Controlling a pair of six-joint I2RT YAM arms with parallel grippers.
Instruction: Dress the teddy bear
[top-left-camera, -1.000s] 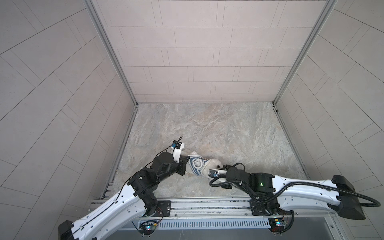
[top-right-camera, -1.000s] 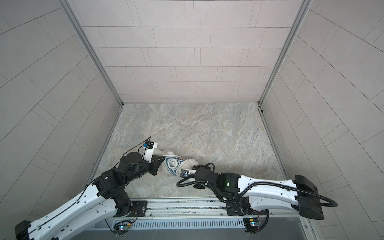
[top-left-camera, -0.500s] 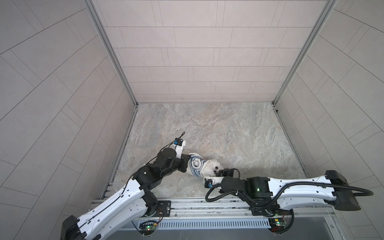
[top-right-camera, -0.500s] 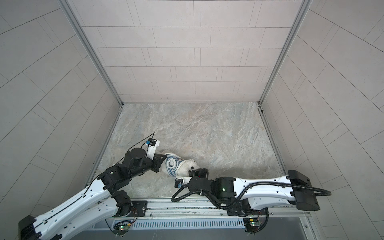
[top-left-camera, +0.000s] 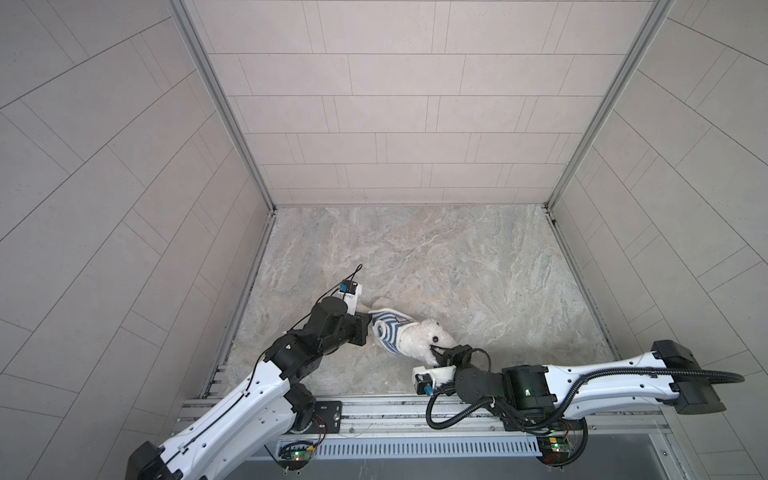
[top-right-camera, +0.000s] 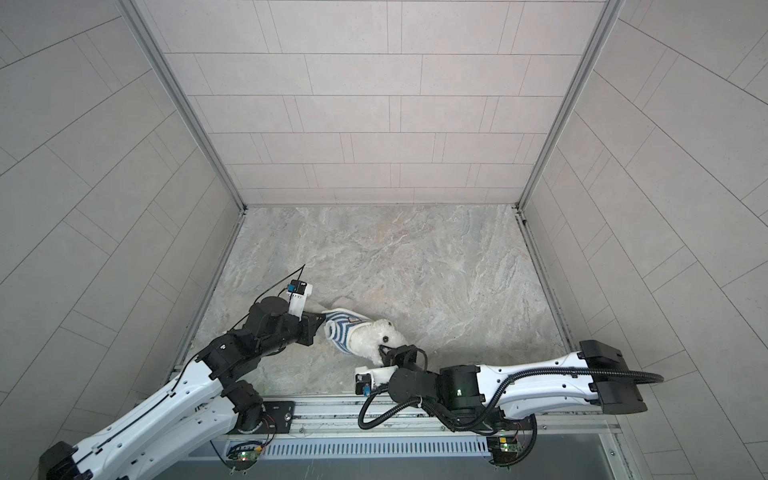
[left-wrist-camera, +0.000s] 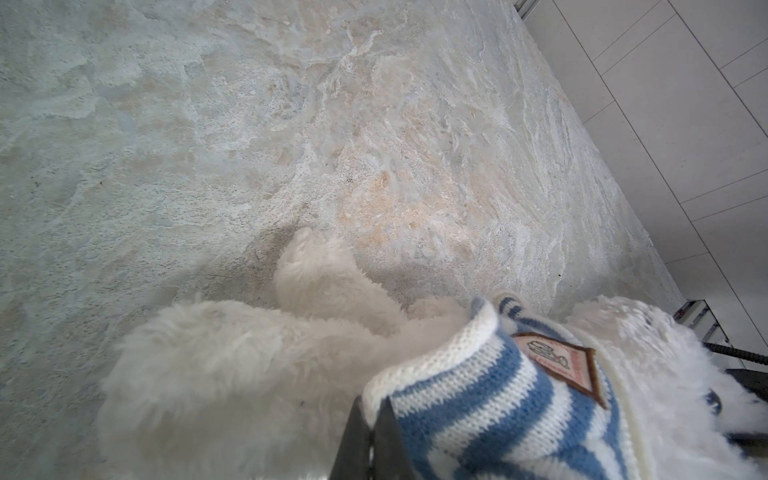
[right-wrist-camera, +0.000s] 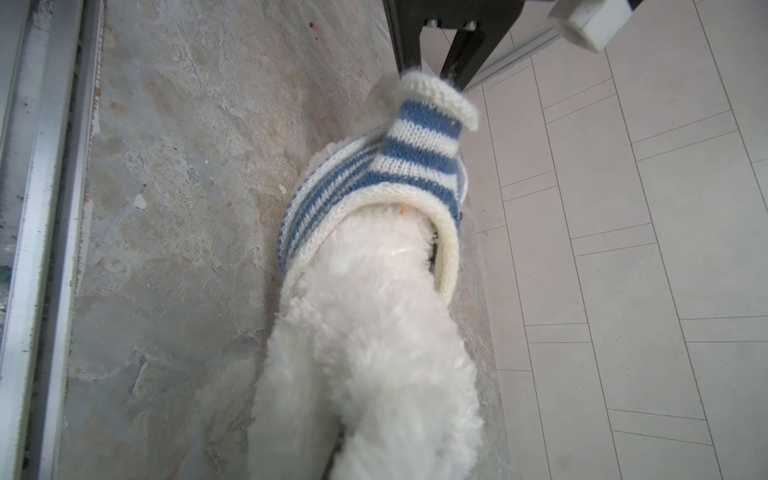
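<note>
The white fluffy teddy bear (top-left-camera: 420, 340) (top-right-camera: 369, 338) lies on the stone floor near the front, between my two grippers. A blue-and-white striped shirt (top-left-camera: 388, 330) (left-wrist-camera: 498, 399) (right-wrist-camera: 374, 178) sits round its body, badge showing. My left gripper (top-left-camera: 368, 328) (top-right-camera: 321, 325) (left-wrist-camera: 371, 409) is shut on the shirt's white ribbed edge. White limbs of the bear (left-wrist-camera: 232, 365) stick out beside it. My right gripper (top-left-camera: 436, 354) (top-right-camera: 384, 353) is shut on the bear's head end. In the right wrist view the fur (right-wrist-camera: 365, 353) hides its fingers.
The metal rail (top-left-camera: 374, 411) runs along the front edge just behind the right wrist. Tiled walls close the left, right and back sides. The left gripper's body (right-wrist-camera: 440, 33) stands over the shirt's far end.
The right arm has swung, its wrist dropping toward the front rail while staying on the bear's head. The shirt has shifted slightly left, the bear's head slightly toward the front. The left gripper keeps its hold.
</note>
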